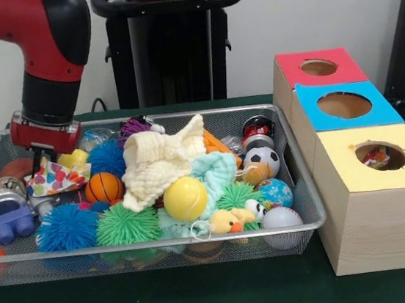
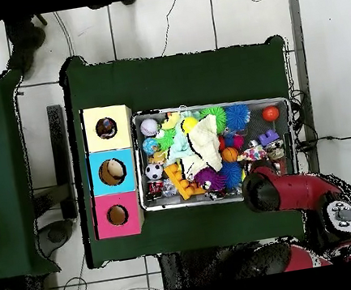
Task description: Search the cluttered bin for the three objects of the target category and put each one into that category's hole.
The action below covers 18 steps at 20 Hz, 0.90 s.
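The silver wire-mesh bin (image 1: 304, 183) holds many toys; it also shows in the overhead view (image 2: 293, 129). One white fabric piece with coloured hearts (image 1: 56, 177) lies at the bin's left end, and also shows in the overhead view (image 2: 252, 154). My gripper (image 1: 47, 162) is down in the bin directly over that piece, touching or nearly touching it. The arm hides the gripper from above. The yellow-topped box's hole (image 1: 380, 155) shows something colourful inside; the hole also shows in the overhead view (image 2: 106, 128). No other such pieces show.
A cream waffle cloth (image 1: 161, 160) and a mint-green cloth (image 1: 216, 170) lie mid-bin among spiky balls, a yellow ball (image 1: 185, 199) and a small basketball (image 1: 104, 186). Blue-topped (image 1: 344, 104) and red-topped (image 1: 318, 68) boxes stand behind the yellow one.
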### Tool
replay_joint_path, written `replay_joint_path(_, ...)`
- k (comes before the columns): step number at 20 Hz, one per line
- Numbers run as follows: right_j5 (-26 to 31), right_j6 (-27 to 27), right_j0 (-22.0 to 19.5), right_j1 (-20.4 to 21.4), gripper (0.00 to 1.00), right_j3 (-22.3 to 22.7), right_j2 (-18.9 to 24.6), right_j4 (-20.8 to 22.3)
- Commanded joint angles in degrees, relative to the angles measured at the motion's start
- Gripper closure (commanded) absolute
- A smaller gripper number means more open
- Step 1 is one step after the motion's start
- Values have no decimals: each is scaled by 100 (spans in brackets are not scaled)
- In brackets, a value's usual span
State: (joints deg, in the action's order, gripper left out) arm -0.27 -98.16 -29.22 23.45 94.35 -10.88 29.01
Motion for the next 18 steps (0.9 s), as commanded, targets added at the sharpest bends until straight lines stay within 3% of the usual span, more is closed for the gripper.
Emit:
replay_joint_path(1, 160, -477, -285, -222, 100, 304, 1092, 74)
replay_joint_path(6, 772, -405, -199, 738, 100, 733, 1296, -176)
replay_joint_path(10, 1138, -382, -153, 1091, 100, 777, 1463, -374)
replay_joint_path(18, 1351, -443, -18, 1373, 100, 680, 1512, -493)
